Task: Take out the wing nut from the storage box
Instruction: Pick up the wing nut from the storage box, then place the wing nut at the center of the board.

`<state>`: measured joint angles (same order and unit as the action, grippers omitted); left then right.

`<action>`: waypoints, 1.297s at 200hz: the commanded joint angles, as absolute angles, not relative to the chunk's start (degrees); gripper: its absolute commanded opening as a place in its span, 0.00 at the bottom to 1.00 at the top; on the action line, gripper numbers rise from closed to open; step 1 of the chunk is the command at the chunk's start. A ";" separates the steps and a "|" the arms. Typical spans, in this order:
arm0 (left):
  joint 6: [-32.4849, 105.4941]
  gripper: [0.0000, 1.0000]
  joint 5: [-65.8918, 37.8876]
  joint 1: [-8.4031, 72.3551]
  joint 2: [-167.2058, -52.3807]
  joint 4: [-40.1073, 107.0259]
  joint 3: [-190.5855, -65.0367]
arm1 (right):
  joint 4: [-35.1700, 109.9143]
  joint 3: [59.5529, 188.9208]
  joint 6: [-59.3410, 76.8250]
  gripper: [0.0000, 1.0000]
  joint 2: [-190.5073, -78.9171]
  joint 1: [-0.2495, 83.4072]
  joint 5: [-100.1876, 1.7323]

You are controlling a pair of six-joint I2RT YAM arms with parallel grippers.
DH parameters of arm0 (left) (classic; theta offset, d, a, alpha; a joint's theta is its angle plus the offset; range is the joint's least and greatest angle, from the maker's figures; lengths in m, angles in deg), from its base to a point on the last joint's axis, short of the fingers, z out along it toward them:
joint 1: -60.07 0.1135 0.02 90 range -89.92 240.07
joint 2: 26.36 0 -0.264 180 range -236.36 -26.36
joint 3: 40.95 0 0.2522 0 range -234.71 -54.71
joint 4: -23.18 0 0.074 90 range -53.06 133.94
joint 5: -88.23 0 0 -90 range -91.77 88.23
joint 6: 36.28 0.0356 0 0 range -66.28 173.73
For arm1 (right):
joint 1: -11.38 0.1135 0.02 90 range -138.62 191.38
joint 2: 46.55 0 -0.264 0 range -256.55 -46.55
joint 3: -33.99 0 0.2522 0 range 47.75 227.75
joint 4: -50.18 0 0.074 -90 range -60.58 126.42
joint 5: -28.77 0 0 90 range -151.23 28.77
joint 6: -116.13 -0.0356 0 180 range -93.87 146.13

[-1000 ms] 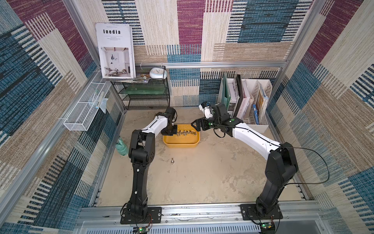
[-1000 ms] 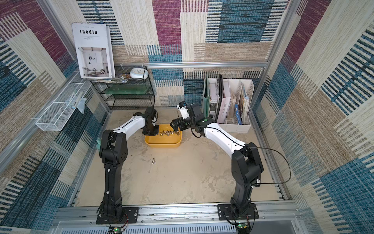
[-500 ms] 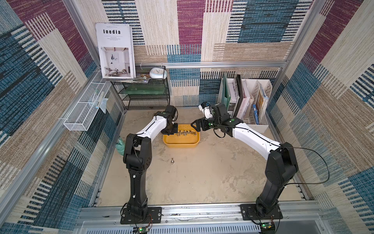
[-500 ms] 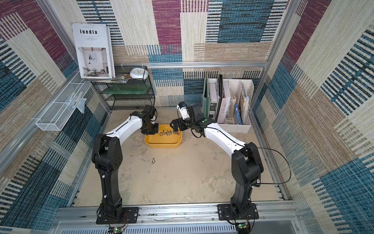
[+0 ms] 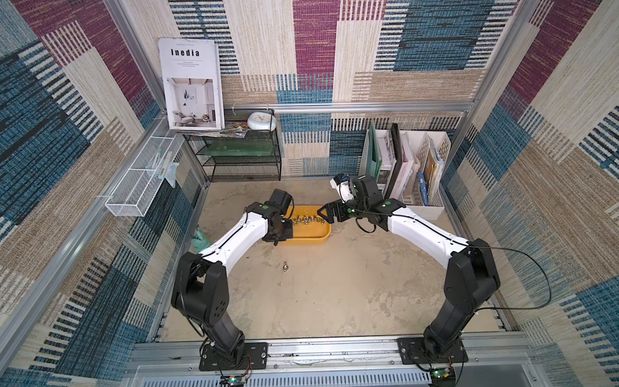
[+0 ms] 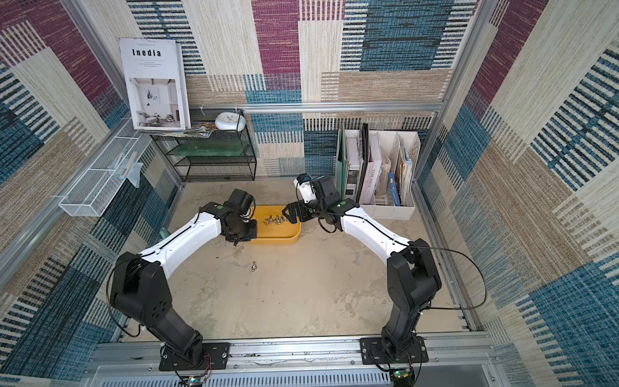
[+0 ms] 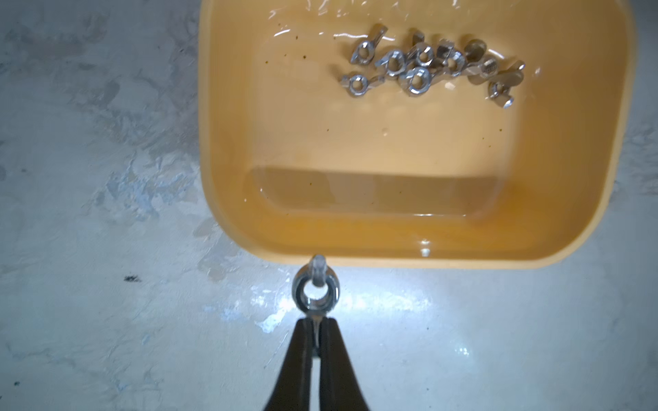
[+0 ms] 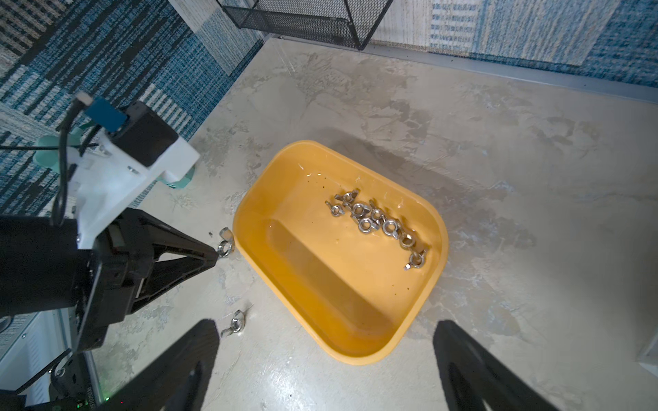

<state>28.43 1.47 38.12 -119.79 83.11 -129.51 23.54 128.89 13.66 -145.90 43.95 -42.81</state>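
Note:
The yellow storage box (image 7: 391, 261) sits on the floor near the back, seen in both top views (image 5: 308, 238) (image 6: 278, 240) and the right wrist view (image 8: 356, 357). Several silver wing nuts (image 7: 420, 67) (image 8: 374, 220) lie clustered inside it. My left gripper (image 7: 315, 325) is shut on one wing nut (image 7: 315, 288) by its wing. It holds the nut just outside the box's rim, well above the floor, also visible in the right wrist view (image 8: 225, 245). My right gripper (image 8: 325, 331) stands open above the box's other end, with nothing between its fingers.
A loose wing nut (image 5: 285, 267) (image 8: 235, 323) lies on the floor in front of the box. A black wire shelf (image 5: 241, 157) stands at the back left and a white file organizer (image 5: 412, 167) at the back right. A white mesh basket (image 5: 140, 181) hangs on the left wall.
My left arm has swung its elbow out and down, and its gripper has moved from over the box to just outside the rim with the nut. The right arm has moved only slightly.

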 commanded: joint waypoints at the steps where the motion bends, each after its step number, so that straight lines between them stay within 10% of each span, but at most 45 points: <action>1: 25.85 0.00 2.62 37.67 -115.74 81.95 -124.44 | 25.68 128.35 13.09 0.99 -145.26 44.69 -40.22; 259: 23.75 0.00 1.10 35.03 -114.39 69.54 -103.85 | 24.26 127.20 13.14 0.99 -144.19 49.92 -40.93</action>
